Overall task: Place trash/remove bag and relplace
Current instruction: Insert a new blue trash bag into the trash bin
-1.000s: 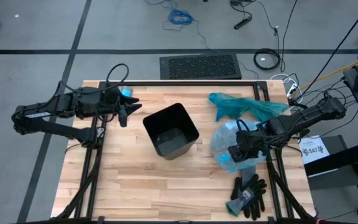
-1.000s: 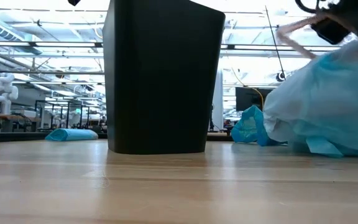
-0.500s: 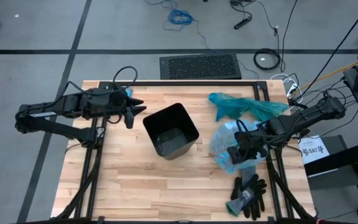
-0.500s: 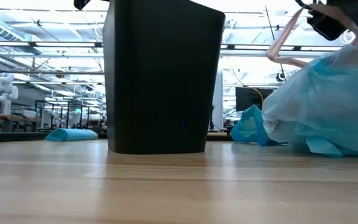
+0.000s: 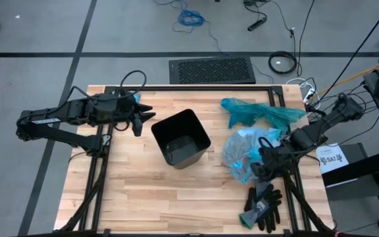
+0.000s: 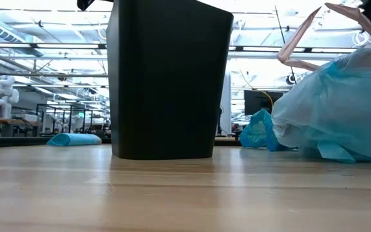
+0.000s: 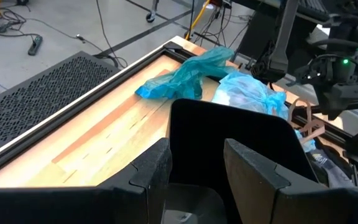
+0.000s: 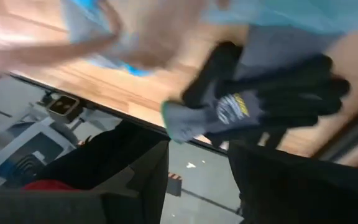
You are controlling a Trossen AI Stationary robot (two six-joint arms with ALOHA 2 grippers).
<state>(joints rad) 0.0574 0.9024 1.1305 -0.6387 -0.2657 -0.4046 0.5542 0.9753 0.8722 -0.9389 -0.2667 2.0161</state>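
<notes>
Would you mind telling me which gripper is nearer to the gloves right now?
Right. The right gripper hangs just above the gloves, beside the full blue bag. The left gripper is across the table, past the bin.

Pale sky-blue bag (image 5: 245, 153), thin translucent crinkly plastic, lies slumped in a full, lumpy heap on the wooden counter (image 5: 137, 197), right of the black bin (image 5: 181, 137), which it does not touch. Trash (image 5: 241, 146) shows through it: brownish and whitish crumpled scraps. Pinkish drawstring loops (image 6: 308, 38) stand up from its top. Seen low, the mound is rounded and rests flat.
</notes>
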